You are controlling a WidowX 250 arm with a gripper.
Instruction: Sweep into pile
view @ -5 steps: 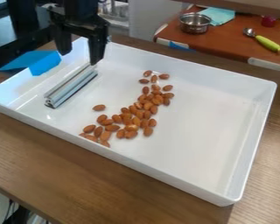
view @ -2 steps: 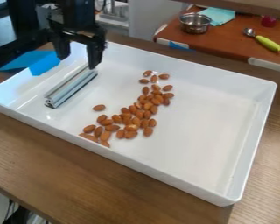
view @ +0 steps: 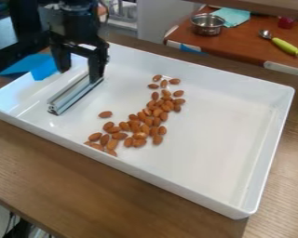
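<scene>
The black gripper (view: pixel 78 76) hangs over the back left part of the white tray (view: pixel 204 142), its two fingers spread apart. Below it a silver metal bar (view: pixel 72 95) lies on the tray floor along the left side. One finger stands in front of the bar's far end; whether they touch I cannot tell. Brown almonds (view: pixel 139 126) form a loose diagonal band from the front left wall up to the tray's middle, with a single almond (view: pixel 105 114) a little apart, nearer the bar.
Blue material (view: pixel 44 69) shows at the tray's left back rim. The tray rests on a wooden table (view: pixel 71 179). On a reddish-brown surface behind are a metal pot (view: pixel 207 24), a teal cloth (view: pixel 233 16) and a spoon with a green handle (view: pixel 285 46).
The gripper has come lower, toward the metal bar, and slightly to the left. Bar and almonds have kept their places.
</scene>
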